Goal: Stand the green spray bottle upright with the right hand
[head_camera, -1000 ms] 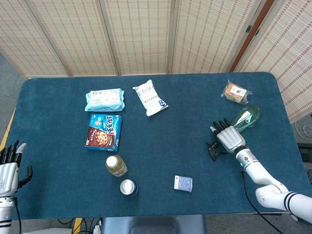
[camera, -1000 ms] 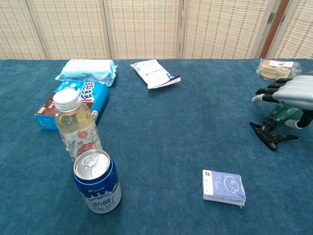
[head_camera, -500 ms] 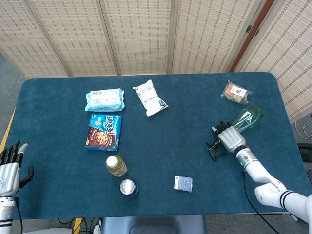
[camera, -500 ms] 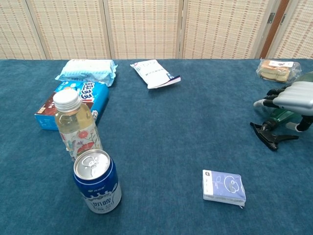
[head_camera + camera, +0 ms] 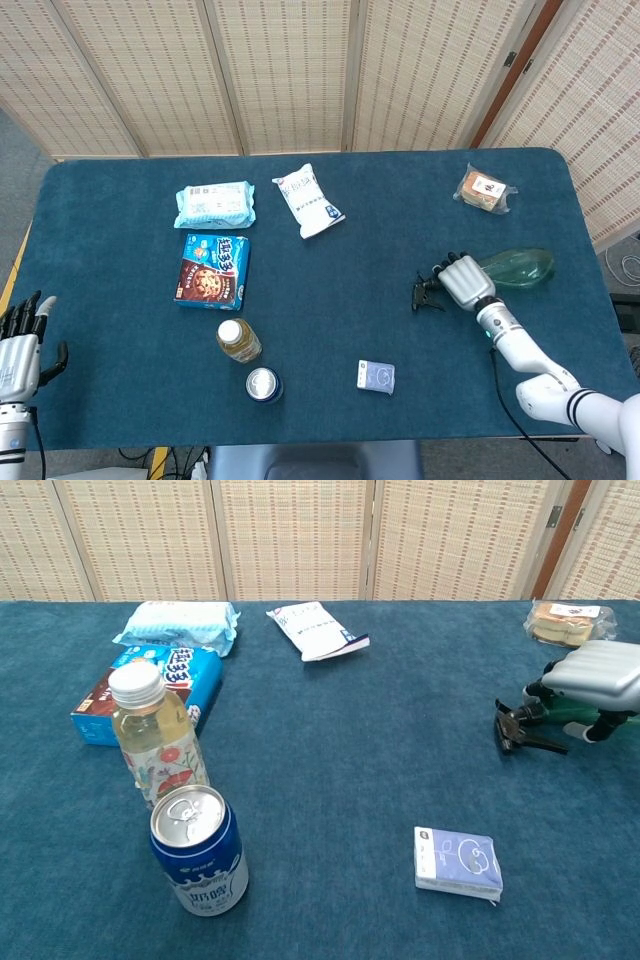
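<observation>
the neck of the green spray bottle (image 5: 518, 268) was hidden under the right hand (image 5: 462, 279), whose fingers were wrapped around it; only the black trigger head (image 5: 426, 294) and the clear green body could be seen on either side. in the chest view the bottle's body was cut off at the right edge, and just a strip of green (image 5: 580, 714) was shown beneath the hand (image 5: 598, 674). the bottle was lying on its side near the right edge of the blue table (image 5: 330, 300), nozzle toward the centre. the left hand (image 5: 20, 340) was seen at the lower left corner, off the table, fingers spread and holding nothing.

open cloth was left in front of the nozzle. a wrapped pastry (image 5: 485, 189) was set well behind the bottle, near the far right corner, and a small card box (image 5: 377, 377) lay nearer the front edge. a tea bottle (image 5: 238, 339) and a blue can (image 5: 263, 384) were stood close together well to the left.
</observation>
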`<act>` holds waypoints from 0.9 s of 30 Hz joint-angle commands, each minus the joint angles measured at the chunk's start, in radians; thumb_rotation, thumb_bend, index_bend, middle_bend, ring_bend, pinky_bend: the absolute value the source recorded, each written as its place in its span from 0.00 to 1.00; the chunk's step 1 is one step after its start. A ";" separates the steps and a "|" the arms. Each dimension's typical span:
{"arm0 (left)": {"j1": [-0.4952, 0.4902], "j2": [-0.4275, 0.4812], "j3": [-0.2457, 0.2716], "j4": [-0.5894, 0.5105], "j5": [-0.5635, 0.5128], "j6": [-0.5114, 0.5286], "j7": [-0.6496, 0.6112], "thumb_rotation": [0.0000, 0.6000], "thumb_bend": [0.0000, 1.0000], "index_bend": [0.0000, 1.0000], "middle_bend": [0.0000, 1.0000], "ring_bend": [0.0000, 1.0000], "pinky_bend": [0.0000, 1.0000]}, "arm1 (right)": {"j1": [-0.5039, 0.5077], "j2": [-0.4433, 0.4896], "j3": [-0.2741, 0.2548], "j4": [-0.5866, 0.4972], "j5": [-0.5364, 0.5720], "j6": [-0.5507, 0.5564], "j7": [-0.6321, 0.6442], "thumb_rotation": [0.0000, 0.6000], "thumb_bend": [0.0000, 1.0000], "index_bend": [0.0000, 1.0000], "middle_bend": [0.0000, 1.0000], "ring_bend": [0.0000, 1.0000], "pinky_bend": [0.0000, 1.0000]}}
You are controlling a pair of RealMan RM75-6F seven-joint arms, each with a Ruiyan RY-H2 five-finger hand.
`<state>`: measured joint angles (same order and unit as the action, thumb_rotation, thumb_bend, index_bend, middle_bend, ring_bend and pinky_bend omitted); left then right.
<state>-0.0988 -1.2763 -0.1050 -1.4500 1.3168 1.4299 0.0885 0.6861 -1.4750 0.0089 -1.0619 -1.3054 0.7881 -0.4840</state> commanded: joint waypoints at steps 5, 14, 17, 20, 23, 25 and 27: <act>-0.009 -0.005 -0.004 -0.001 -0.011 -0.019 0.008 1.00 0.51 0.05 0.00 0.00 0.00 | -0.008 0.036 0.015 -0.062 -0.024 0.055 0.020 1.00 0.37 0.33 0.41 0.24 0.39; -0.018 -0.006 -0.006 -0.011 -0.014 -0.029 0.026 1.00 0.51 0.05 0.00 0.00 0.00 | -0.019 0.082 0.033 -0.123 -0.032 0.100 0.033 1.00 0.37 0.36 0.43 0.26 0.39; -0.019 -0.004 -0.007 -0.017 -0.018 -0.031 0.033 1.00 0.51 0.05 0.00 0.00 0.00 | -0.022 0.089 0.038 -0.138 -0.045 0.121 0.050 1.00 0.37 0.38 0.46 0.28 0.40; -0.022 -0.001 -0.008 -0.025 -0.022 -0.035 0.043 1.00 0.51 0.05 0.00 0.00 0.00 | -0.023 0.100 0.045 -0.154 -0.061 0.145 0.070 1.00 0.37 0.40 0.48 0.30 0.42; -0.023 0.000 -0.008 -0.031 -0.022 -0.033 0.051 1.00 0.51 0.05 0.00 0.00 0.00 | -0.025 0.115 0.056 -0.176 -0.070 0.168 0.088 1.00 0.37 0.42 0.50 0.32 0.43; -0.023 0.000 -0.007 -0.034 -0.023 -0.034 0.057 1.00 0.51 0.05 0.00 0.00 0.00 | -0.028 0.125 0.065 -0.192 -0.075 0.188 0.102 1.00 0.37 0.43 0.51 0.33 0.44; -0.025 0.000 -0.006 -0.036 -0.025 -0.037 0.062 1.00 0.51 0.05 0.00 0.00 0.00 | -0.034 0.136 0.079 -0.213 -0.077 0.212 0.131 1.00 0.37 0.44 0.51 0.33 0.44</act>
<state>-0.1228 -1.2763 -0.1115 -1.4855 1.2927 1.3942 0.1493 0.6569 -1.3493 0.0765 -1.2589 -1.3788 0.9828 -0.3727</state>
